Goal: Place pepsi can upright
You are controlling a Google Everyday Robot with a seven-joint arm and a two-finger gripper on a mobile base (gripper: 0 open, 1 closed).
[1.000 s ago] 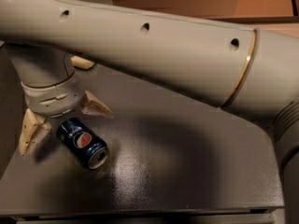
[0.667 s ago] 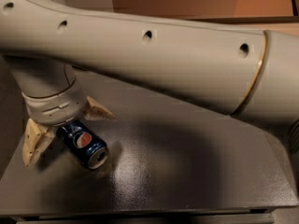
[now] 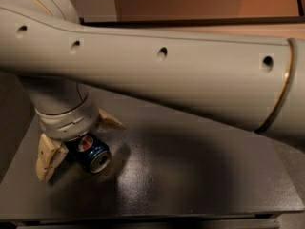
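Observation:
The pepsi can [image 3: 93,155] is dark blue with its round logo showing. It lies on its side on the dark grey table [image 3: 190,175] at the left, silver end toward the front right. My gripper [image 3: 82,150] hangs from the big grey arm right over it. It is open, with one beige finger [image 3: 47,160] left of the can and the other [image 3: 108,123] behind it on the right. The can's upper part is hidden under the wrist. I cannot tell whether the fingers touch the can.
The thick grey arm [image 3: 181,80] spans the whole upper view from right to left. The table's front edge [image 3: 152,218] runs along the bottom and its left edge is close to the gripper. An orange-brown wall lies behind.
The gripper has come down and slightly right over the can, so its fingers now straddle it and cover more of it. The can has stayed lying in place.

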